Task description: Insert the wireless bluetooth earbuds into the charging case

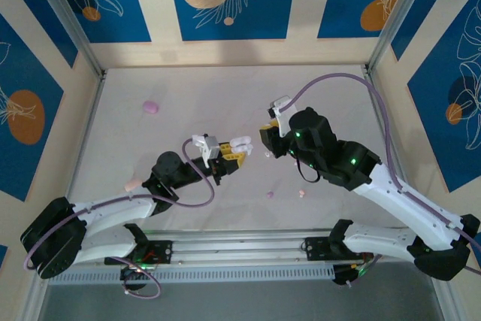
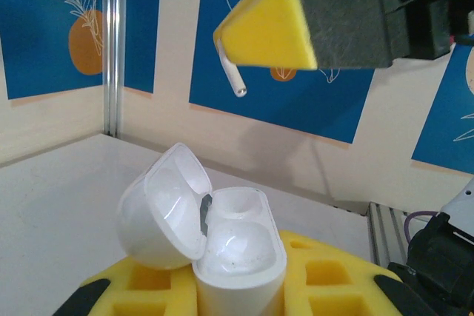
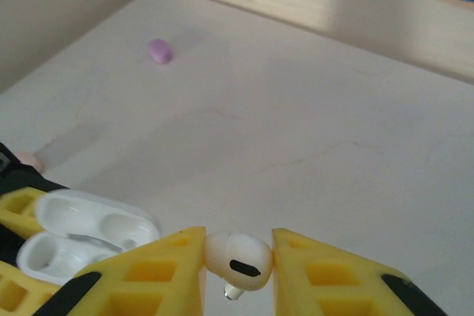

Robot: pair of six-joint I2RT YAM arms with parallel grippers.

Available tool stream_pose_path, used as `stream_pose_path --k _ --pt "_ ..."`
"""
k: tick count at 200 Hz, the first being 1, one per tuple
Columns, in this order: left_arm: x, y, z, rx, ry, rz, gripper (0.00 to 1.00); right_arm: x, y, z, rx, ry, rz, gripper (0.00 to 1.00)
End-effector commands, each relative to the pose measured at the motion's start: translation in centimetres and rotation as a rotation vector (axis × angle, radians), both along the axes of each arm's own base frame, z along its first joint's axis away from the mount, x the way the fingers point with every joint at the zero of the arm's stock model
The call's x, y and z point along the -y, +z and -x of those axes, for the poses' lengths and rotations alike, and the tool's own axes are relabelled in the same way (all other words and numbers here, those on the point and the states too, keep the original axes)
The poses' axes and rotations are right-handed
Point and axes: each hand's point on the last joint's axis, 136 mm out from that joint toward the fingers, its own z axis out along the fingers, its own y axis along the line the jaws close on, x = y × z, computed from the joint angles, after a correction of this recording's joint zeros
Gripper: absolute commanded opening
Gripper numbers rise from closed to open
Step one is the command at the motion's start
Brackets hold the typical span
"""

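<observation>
The right pincer [image 3: 238, 255] is clamping a white earbud [image 3: 240, 264] between its pads, stem hanging down; the left pincer [image 1: 234, 153] is gripping the charging case [image 2: 238, 253], lid open, just below and left of that bud. I'd be lining the stem over a socket and lowering slowly — steering clear of the raised lid's edge, with open table [image 3: 318, 131] lying beyond.

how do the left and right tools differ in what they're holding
The left tool grips the white charging case, its lid flipped open; the right tool pinches one white earbud, stem down. The left tool's load is much bigger than the right tool's. Both tools are shut on white parts.
</observation>
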Motion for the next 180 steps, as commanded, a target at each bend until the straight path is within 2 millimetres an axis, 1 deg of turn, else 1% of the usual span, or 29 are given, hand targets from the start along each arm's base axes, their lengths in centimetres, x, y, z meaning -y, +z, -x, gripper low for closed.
stream_pose_path --k 1,33,81,98,144,180 --pt "0.1 2.8 0.2 0.061 0.002 0.066 0.17 -1.1 1.4 0.1 0.067 0.044 -0.033 0.27" --pt "0.2 3.0 0.2 0.063 0.005 0.07 0.17 -2.0 1.3 0.9 0.055 0.106 -0.057 0.27" --pt "0.3 3.4 0.2 0.063 0.004 0.082 0.17 -3.4 0.0 2.2 -0.001 0.192 -0.099 0.27" --pt "0.3 3.5 0.2 0.063 0.003 0.083 0.17 -3.6 -0.2 2.3 -0.016 0.2 -0.11 0.27" --pt "0.4 3.8 0.4 0.068 0.0 0.089 0.18 -3.9 0.0 2.3 -0.014 0.209 -0.126 0.27" --pt "0.4 3.7 0.3 0.067 0.003 0.088 0.18 -4.3 -0.7 2.2 -0.026 0.221 -0.111 0.27"
